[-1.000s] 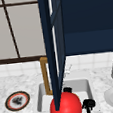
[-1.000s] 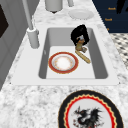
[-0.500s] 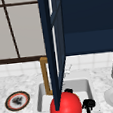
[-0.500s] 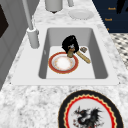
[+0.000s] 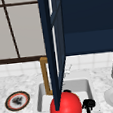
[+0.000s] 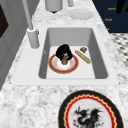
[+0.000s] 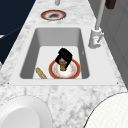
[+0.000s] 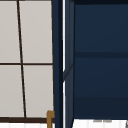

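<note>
Landmark: you can place everything here against the sink (image 6: 100, 62).
What changed: a second ago your left hand (image 6: 63, 51) hung over the far right part of the sink, above the tan stick (image 6: 83, 57). It has since come down and across, and now sits right over the red-rimmed plate (image 6: 56, 70).
What that means: the tool has reached the plate, so I judge the approach finished and the contact work on the plate's face about to start.
Left hand state: clenched round a short tan piece (image 6: 65, 60), whose lower end pokes out below the hand and meets the middle of the plate.
Right hand: it floats at the front right edge of the sink (image 5: 88, 104). Whether it is released or clenched, you cannot tell.
Where the plate is: flat on the sink floor, in the back half, close against the back wall.
Count, plates: three. One is in the sink, one dragon-patterned plate (image 6: 90, 115) is on the counter left of the sink, and one white plate (image 6: 81, 14) is right of it.
Count, loose bits in the sink: two, the tan stick and a small brown piece (image 6: 83, 49) just beyond it.
Count, other: one tap (image 6: 32, 37) behind the sink, and one grey canister (image 6: 53, 5) past its right end.
</note>
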Action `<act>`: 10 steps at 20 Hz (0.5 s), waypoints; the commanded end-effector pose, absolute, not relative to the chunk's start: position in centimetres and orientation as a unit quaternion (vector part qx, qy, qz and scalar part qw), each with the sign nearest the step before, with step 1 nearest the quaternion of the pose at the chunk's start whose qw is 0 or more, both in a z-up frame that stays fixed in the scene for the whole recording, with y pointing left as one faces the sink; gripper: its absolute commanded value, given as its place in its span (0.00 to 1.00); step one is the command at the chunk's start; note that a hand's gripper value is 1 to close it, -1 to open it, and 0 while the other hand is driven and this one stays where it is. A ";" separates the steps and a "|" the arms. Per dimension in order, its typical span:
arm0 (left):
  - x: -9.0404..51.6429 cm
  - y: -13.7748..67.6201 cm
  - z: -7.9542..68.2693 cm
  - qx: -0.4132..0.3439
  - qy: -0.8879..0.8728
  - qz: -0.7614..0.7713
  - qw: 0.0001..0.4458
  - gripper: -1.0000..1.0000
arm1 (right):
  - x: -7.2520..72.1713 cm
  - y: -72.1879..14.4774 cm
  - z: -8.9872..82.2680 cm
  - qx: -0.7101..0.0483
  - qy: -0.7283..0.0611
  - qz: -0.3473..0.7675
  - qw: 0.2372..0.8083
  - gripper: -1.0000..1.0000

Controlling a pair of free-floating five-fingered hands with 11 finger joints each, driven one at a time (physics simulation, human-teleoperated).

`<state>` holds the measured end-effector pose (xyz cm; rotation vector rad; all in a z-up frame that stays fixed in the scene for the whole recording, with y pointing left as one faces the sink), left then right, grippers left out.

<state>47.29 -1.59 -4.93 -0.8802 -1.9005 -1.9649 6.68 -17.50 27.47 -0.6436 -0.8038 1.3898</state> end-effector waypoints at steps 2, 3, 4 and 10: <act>49.3 -1.5 -6.9 -0.274 -0.682 -0.661 0.151 1.00 | 6.7 -17.5 27.5 -0.283 -0.354 0.611 0.649 0.50; 49.5 -1.6 -7.3 -0.278 -0.686 -0.652 0.162 1.00 | 6.7 -17.5 27.5 -0.283 -0.354 0.611 0.649 0.50; 49.8 -1.6 -7.7 -0.284 -0.689 -0.646 0.169 1.00 | 6.7 -17.5 27.5 -0.283 -0.354 0.611 0.649 0.50; 48.3 -1.3 -7.2 -0.311 -0.673 -0.650 0.167 1.00 | 6.7 -17.5 27.5 -0.283 -0.354 0.611 0.649 0.50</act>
